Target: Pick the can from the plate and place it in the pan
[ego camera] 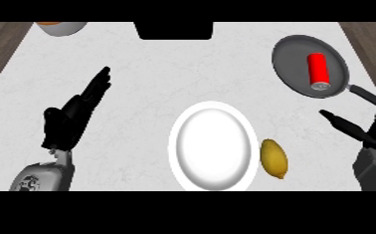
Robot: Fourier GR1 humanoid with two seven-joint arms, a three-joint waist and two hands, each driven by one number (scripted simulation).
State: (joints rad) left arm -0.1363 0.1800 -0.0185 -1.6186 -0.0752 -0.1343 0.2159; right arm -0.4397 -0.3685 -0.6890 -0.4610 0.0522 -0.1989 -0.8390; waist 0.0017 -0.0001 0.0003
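A red can (318, 71) lies on its side inside the dark grey pan (294, 66) at the upper right, its silver end toward me. The pan's black handle (363, 94) runs down toward the right edge. The white plate (214, 146) sits at the centre bottom with nothing on it. My right hand (351, 128) shows at the right edge below the pan, fingers straight and holding nothing, apart from the can. My left hand (73, 113) rests open at the left with its fingers pointing up.
A yellow lemon (274, 158) lies just right of the plate. An orange-filled bowl (60, 27) pokes in at the top left. A black block (173, 30) sits at the top centre of the white counter.
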